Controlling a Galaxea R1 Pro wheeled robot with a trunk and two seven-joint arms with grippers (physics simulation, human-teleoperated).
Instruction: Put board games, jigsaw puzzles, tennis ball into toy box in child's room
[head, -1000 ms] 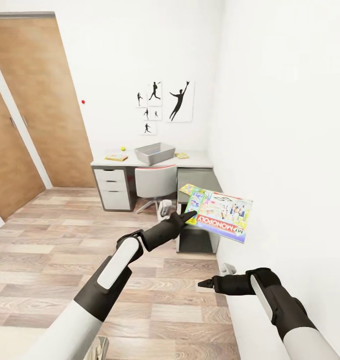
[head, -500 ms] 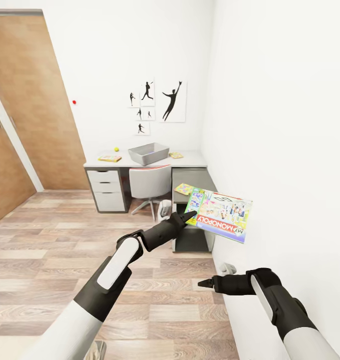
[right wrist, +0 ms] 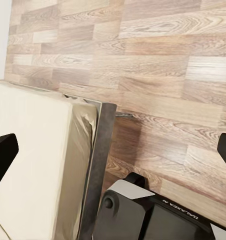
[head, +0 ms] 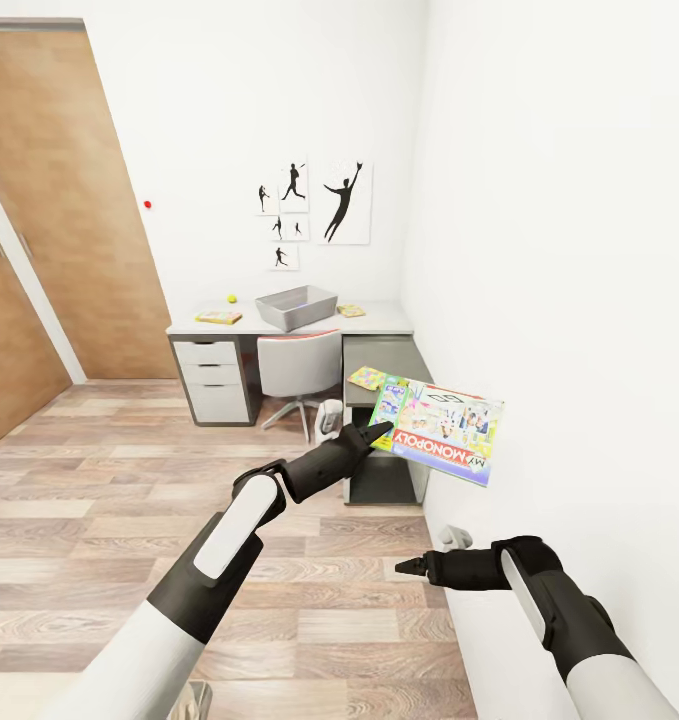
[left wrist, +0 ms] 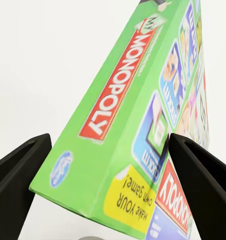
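The white-and-green Monopoly board game box [head: 441,430] is held aloft by the left gripper [head: 376,433], clamped at its green edge (lettering is legible in the left wrist view). The pale grey lidless toy box [head: 297,306] is seen on the distant long L-shaped desk [head: 379,322]. The right gripper [head: 411,567], extended low, is held spread and empty above the wood-plank floor [right wrist: 158,60].

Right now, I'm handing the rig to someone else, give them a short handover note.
Left gripper: jaws shut on the Monopoly box, held in the air, tilted.
Right gripper: jaws open, holding nothing, low beside the bed.
Toy box sits on the desk across the room, behind the pale grey chair; its inside can't be seen from here.
On the desk: tennis ball, a flat toy left of the bin, another right of it, and a colourful flat one on the dark section.
Done: one game picked up.
Left: carry it to the bin, then the rest.
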